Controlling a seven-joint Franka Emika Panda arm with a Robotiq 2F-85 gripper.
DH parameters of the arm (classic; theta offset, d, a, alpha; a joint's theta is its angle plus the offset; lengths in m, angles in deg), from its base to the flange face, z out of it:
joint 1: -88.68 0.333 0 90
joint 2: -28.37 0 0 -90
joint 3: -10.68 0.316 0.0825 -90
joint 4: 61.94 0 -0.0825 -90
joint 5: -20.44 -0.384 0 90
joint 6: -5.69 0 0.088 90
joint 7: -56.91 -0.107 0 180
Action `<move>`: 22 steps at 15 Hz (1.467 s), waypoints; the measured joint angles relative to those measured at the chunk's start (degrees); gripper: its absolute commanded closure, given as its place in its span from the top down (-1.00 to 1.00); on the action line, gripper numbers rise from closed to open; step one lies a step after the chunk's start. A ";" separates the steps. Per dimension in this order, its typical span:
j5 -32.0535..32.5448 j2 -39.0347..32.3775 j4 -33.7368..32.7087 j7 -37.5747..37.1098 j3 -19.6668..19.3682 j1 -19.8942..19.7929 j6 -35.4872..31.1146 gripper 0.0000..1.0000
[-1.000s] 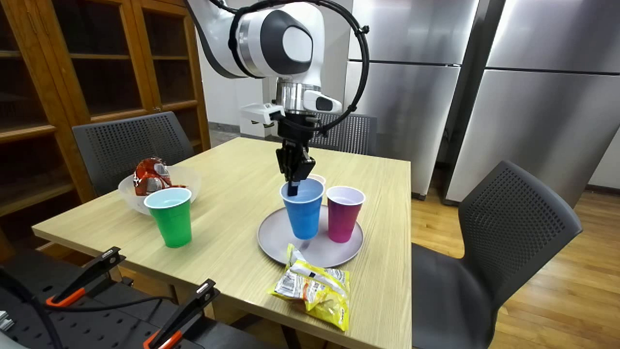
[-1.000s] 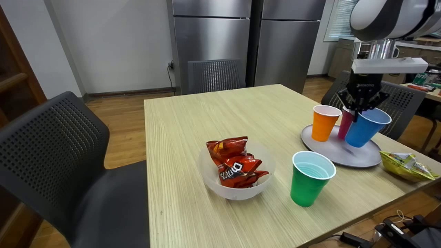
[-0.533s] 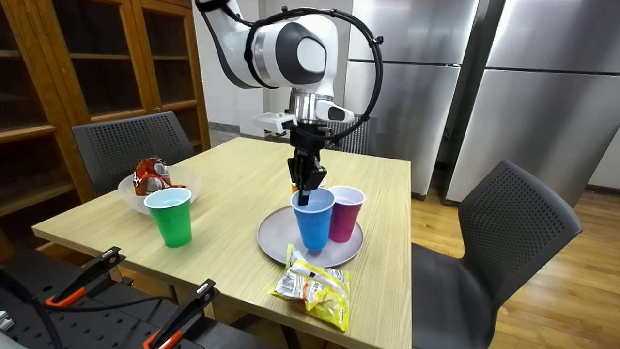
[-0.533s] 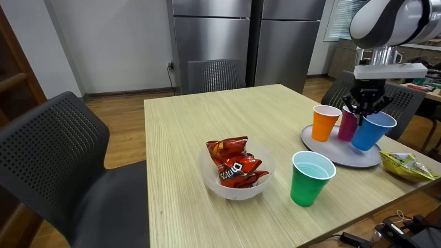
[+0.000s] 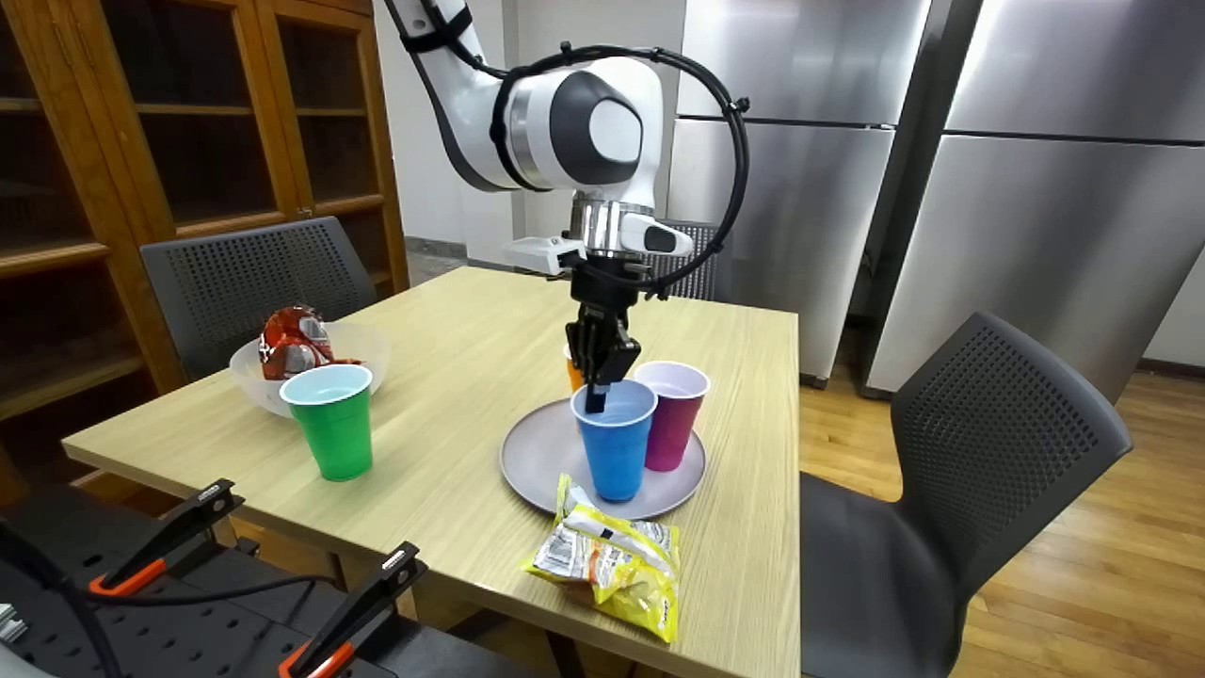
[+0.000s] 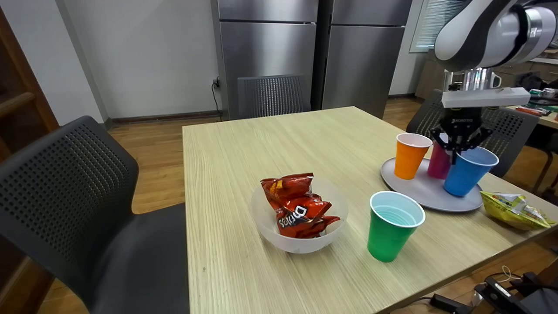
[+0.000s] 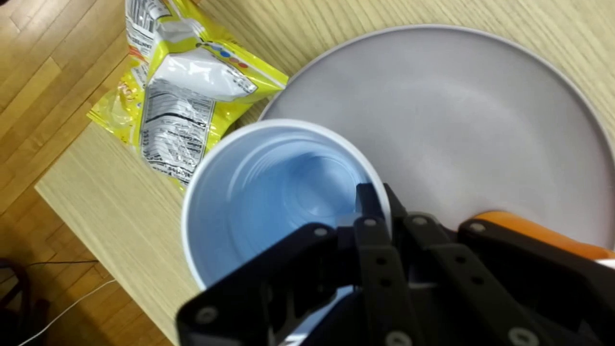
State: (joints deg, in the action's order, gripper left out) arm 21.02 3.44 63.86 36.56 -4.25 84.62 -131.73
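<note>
The end effector (image 7: 382, 198) is clamped on the rim of the blue cup (image 5: 618, 457), one finger inside the wall and one outside, a grip that the wrist view lays out from above. That view also shows the cup's inside down to its bottom, while both exterior views give mostly its outer side. The cup is at the part of the gray plate (image 7: 447, 120) nearest the yellow snack bag (image 5: 617, 570); whether its base touches the plate is hard to make out.

In an exterior view the orange cup (image 6: 409, 159) appears whole on the plate; the wrist view has only a slice of it. The purple cup (image 5: 673, 428), just beside the blue cup, appears in the exterior views alone. So do the green cup (image 5: 334, 428) and the bowl (image 6: 301, 245), apart from the plate on the tabletop (image 6: 244, 148). In an exterior view the red chip bag (image 6: 301, 209) in the bowl shows its lettering.
</note>
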 measured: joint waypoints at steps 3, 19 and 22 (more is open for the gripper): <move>0.00 -0.96 -0.95 -0.03 -0.01 0.00 0.77 -0.42; 0.01 -0.78 -1.07 -0.10 -0.01 0.06 1.20 1.00; 0.10 0.86 -0.14 -0.10 -0.01 0.31 1.16 1.00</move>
State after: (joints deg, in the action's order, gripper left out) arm 21.12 4.29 63.72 36.46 -4.26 84.92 -130.57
